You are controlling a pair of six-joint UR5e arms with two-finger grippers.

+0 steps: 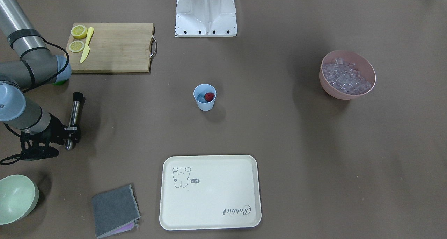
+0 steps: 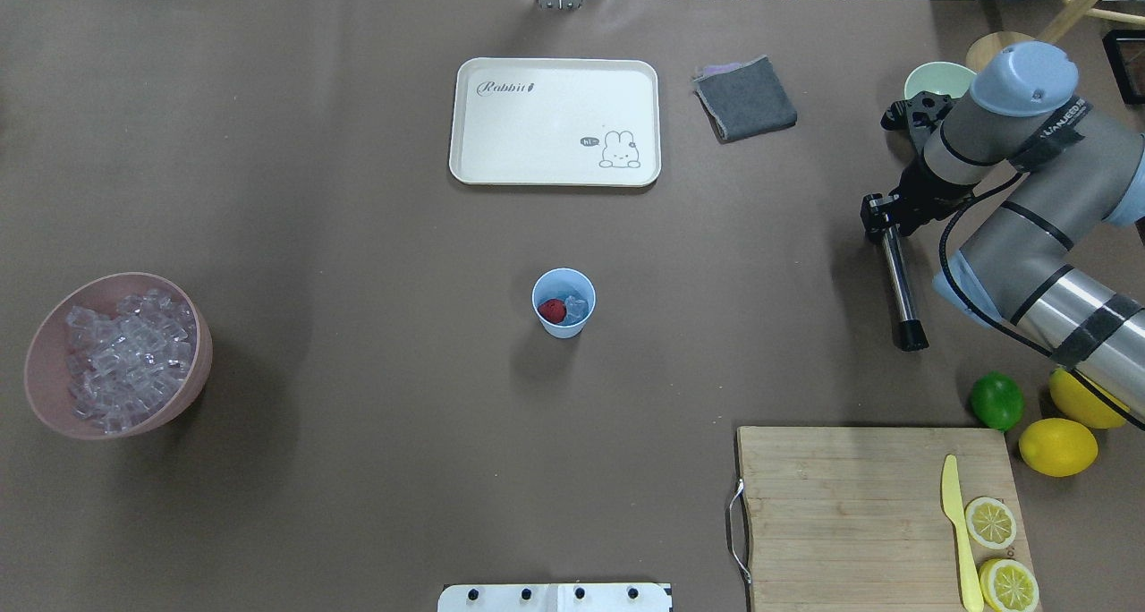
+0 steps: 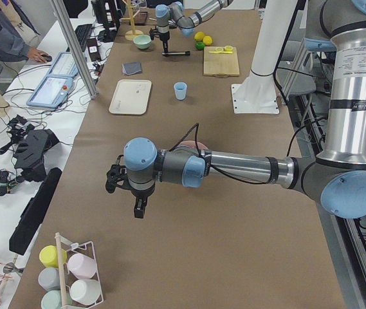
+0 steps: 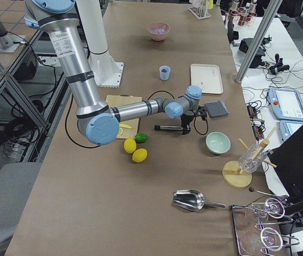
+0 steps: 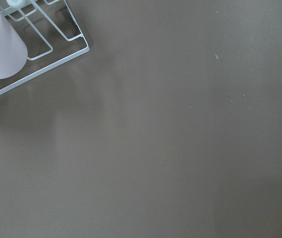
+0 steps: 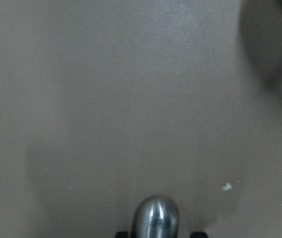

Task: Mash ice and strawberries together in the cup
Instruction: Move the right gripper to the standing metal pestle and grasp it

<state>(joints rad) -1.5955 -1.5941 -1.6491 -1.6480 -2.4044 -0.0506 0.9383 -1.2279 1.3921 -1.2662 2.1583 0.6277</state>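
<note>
Ice (image 2: 576, 308) and the strawberry (image 2: 552, 310) lie side by side in the bottom of the cup (image 2: 564, 327), which stands upright at the middle of the table (image 2: 358, 191), apart from everything else. We see far more ice heaped in the pink bowl (image 2: 202, 361) well off to the left. On the right, the right gripper (image 2: 883, 225) is closing its jaws around the steel end of a muddler (image 2: 897, 285). The rod lies level with its black tip toward the near side. The left gripper (image 3: 138, 211) hangs over bare table at the left end. We see it only from the side, so we cannot tell how its jaws stand. A cream tray (image 2: 537, 138) lies on the far side of the cup.
</note>
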